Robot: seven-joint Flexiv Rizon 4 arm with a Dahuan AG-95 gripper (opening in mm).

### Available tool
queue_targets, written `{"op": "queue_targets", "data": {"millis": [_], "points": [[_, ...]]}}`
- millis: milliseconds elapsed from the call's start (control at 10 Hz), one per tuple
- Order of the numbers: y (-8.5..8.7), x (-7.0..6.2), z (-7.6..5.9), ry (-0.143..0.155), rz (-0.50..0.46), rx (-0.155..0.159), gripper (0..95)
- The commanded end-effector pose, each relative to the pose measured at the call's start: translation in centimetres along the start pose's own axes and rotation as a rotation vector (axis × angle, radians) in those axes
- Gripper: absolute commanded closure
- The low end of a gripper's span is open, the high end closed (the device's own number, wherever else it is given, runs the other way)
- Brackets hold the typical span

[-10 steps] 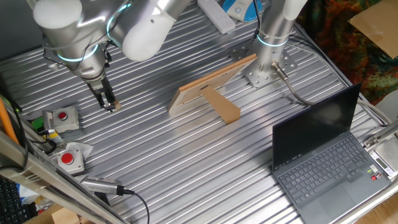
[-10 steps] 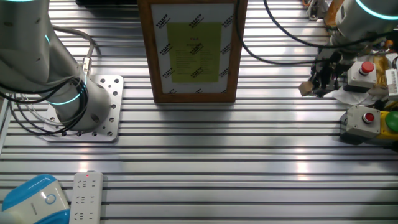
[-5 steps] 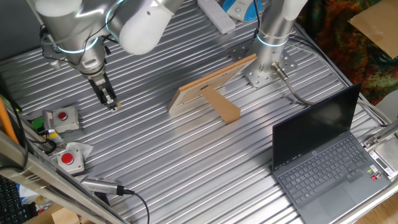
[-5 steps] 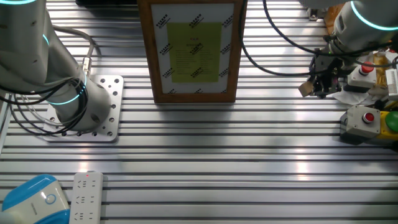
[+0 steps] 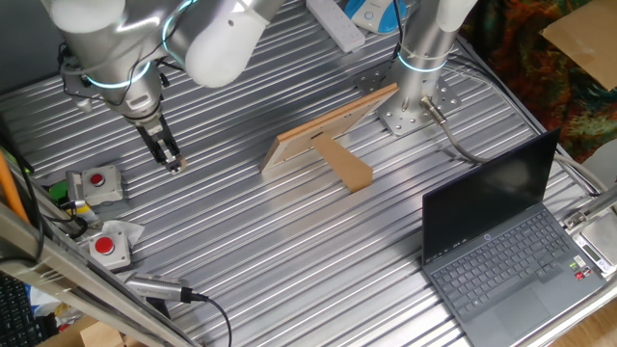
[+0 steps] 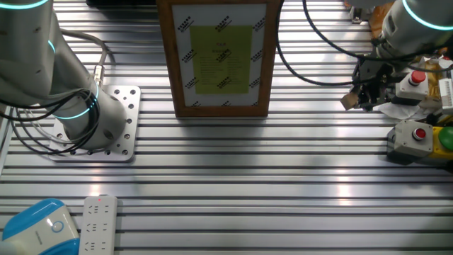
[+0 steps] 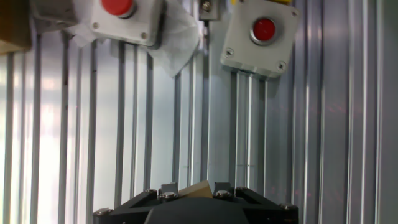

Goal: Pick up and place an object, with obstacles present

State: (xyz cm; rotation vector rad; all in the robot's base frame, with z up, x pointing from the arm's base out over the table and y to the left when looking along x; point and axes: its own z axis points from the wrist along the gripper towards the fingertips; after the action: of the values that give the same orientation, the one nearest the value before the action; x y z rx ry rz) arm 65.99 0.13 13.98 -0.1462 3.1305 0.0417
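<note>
My gripper (image 5: 174, 164) hangs at the table's left side, shut on the tiny tan wooden cube (image 6: 348, 101), held well above the ribbed metal surface. In the hand view the cube (image 7: 194, 188) shows as a tan wedge pinched between the two fingers at the bottom edge. The obstacles stand to the right at mid-table: a light-wood panel on edge (image 5: 328, 125) with a brown rectangular bar (image 5: 347, 164) forming a T. The panel's framed yellow face (image 6: 220, 57) shows in the other fixed view.
Two grey boxes with red buttons (image 5: 94, 183) (image 5: 108, 244) lie left of the gripper; they also show in the hand view (image 7: 260, 36) (image 7: 124, 18). A black open laptop (image 5: 501, 231) sits at the right. A second arm's base (image 5: 416, 87) stands behind the panel.
The gripper has turned slightly with the cube in it and stayed in place; the obstacles have not moved.
</note>
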Motion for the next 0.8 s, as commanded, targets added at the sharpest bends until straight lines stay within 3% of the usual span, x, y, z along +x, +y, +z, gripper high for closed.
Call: {"op": "queue_targets", "data": {"millis": [100,300,500,800], "points": [[0.0,0.0,0.0,0.008,0.001,0.002,95.0],[0.4,0.0,0.0,0.011,0.012,-0.002,95.0],[2.7,-0.5,-0.1,0.011,0.038,0.016,95.0],[5.2,-0.9,-1.4,0.023,0.064,0.023,95.0]]}}
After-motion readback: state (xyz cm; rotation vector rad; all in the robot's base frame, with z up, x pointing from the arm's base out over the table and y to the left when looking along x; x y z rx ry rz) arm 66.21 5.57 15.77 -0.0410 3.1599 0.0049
